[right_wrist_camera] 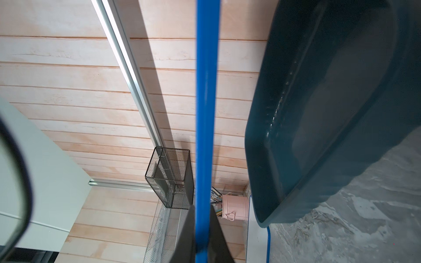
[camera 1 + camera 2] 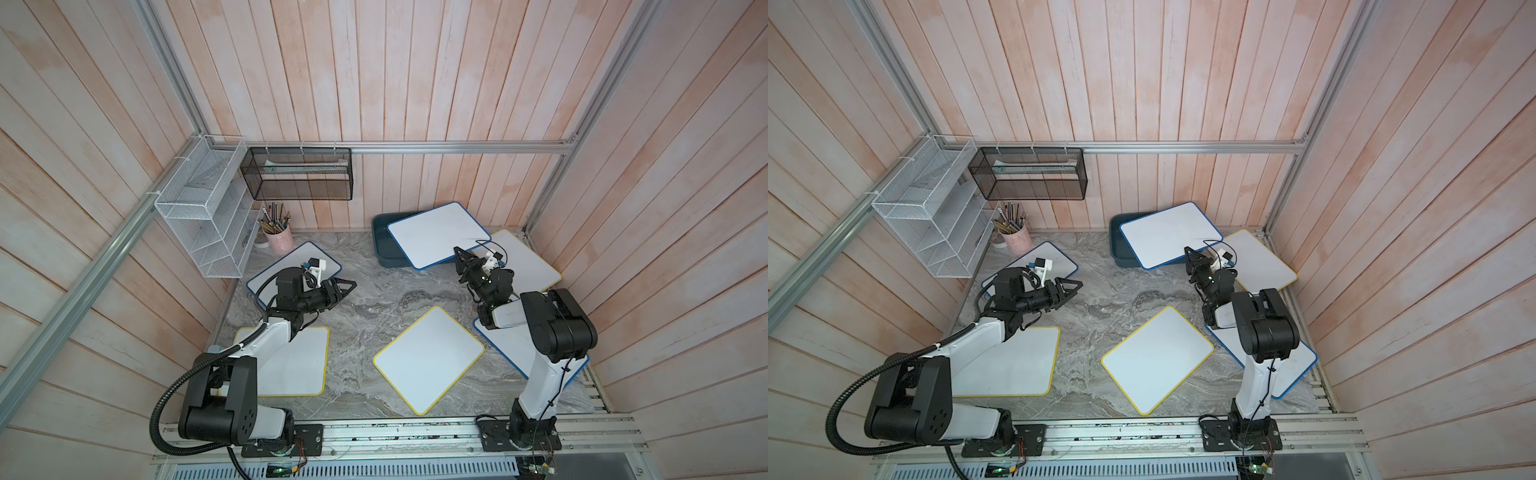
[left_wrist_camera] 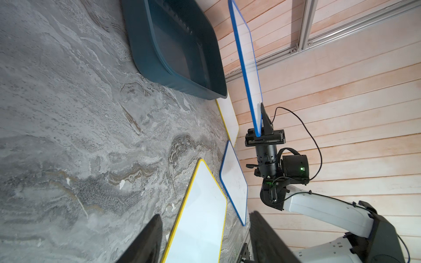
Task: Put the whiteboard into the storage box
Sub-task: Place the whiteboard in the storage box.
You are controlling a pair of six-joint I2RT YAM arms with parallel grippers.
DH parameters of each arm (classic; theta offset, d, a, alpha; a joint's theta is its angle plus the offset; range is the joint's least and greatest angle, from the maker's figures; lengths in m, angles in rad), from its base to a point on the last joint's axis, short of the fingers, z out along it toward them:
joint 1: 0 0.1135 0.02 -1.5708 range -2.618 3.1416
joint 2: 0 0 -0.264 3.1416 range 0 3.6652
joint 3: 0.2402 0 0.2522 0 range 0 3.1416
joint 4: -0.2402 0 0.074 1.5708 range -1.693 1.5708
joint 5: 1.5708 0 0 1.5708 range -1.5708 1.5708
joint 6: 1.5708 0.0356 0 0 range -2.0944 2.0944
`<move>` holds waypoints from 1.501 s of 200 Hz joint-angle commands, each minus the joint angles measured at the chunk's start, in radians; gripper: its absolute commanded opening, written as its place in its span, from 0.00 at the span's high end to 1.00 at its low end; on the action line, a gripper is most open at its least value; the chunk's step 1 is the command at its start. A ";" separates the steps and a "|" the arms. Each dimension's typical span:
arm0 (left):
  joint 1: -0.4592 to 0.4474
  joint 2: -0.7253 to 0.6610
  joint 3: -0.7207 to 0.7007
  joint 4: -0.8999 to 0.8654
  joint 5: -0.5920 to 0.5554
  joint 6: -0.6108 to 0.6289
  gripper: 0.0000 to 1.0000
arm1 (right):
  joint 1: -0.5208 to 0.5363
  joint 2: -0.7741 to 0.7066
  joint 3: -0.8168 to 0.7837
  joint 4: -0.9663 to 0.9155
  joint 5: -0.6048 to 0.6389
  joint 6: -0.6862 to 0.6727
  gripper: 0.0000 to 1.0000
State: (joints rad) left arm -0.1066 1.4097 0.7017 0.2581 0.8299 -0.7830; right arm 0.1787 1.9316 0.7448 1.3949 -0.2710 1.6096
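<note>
The whiteboard (image 2: 436,235), a white sheet with a blue frame and rounded corners, is hanging in the air, slightly tilted, with its near edge pinched in the right gripper (image 2: 459,252) and the rest reaching away from the fingers. The storage box (image 2: 381,245), a dark teal tub with low walls, is sitting open on the table (image 2: 374,299) just beyond the gripper, and the board is hovering over most of it without touching it.

Right gripper (image 2: 1191,254) clamping near-right edge of blue-rimmed whiteboard (image 2: 1169,235), holding it partly over teal storage box (image 2: 1118,243) by far wall. Left gripper (image 2: 1070,287) hanging over marble tabletop (image 2: 1100,307), jaws parted, gripping nothing. Yellow-rimmed whiteboard (image 2: 1156,359) lying flat near centre, between the arms.
</note>
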 commanded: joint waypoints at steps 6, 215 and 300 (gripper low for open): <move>-0.002 -0.018 -0.015 0.025 0.012 -0.006 0.37 | 0.040 0.004 0.027 0.119 0.174 0.015 1.00; -0.002 -0.182 0.000 -0.226 -0.038 0.126 0.37 | 0.240 0.252 0.403 -0.267 0.522 -0.038 1.00; -0.002 -0.159 -0.004 -0.193 -0.035 0.106 0.37 | 0.237 0.262 0.452 -0.326 0.481 -0.054 0.63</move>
State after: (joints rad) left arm -0.1074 1.2362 0.6846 0.0845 0.8028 -0.7071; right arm 0.4198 2.2124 1.1805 1.0222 0.2287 1.5623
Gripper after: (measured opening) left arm 0.628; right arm 0.306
